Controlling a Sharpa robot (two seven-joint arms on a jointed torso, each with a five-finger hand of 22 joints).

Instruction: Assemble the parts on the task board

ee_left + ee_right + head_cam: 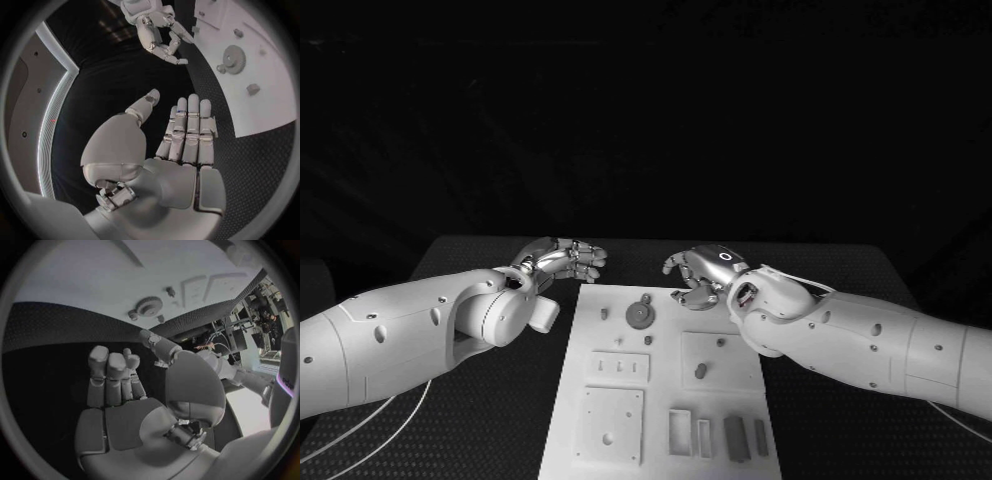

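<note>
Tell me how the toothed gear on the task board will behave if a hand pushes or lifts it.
The gear lies flat on the task board, so a push would probably slide it, not roll it. It looks like a thin rigid disc, likely light. Lying low, its edge may be hard to pinch; both the left hand and right hand are empty.

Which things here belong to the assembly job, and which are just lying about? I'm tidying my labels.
Belong to the job:
task board
gear lying on the board
small parts near the board's near edge
left hand, empty
right hand, empty

Just lying about:
black table
white cable on the table
</note>
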